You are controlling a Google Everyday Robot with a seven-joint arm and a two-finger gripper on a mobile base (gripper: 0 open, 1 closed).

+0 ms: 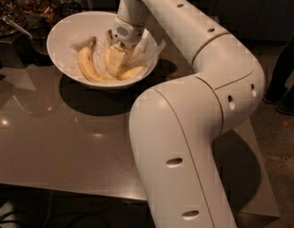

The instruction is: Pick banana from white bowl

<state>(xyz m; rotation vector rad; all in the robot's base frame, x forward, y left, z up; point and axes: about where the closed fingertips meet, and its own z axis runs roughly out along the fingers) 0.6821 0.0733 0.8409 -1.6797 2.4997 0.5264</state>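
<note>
The white bowl (61, 37) stands at the back left of the table, lined with crumpled white paper. Two bananas lie in it. The thick banana (133, 72) with the dark brown stem tip lies in the middle, mostly hidden under my gripper. The slimmer, evenly curved banana (86, 65) lies to its left. My gripper (116, 57) reaches down into the bowl from the right and sits right on the thick banana's body.
The glossy brown table (51, 141) runs toward the camera. My own white arm (184, 141) fills the right foreground. Dark containers with brown contents (23, 6) stand behind the bowl at the far left. A person's legs (284, 70) stand at the right edge.
</note>
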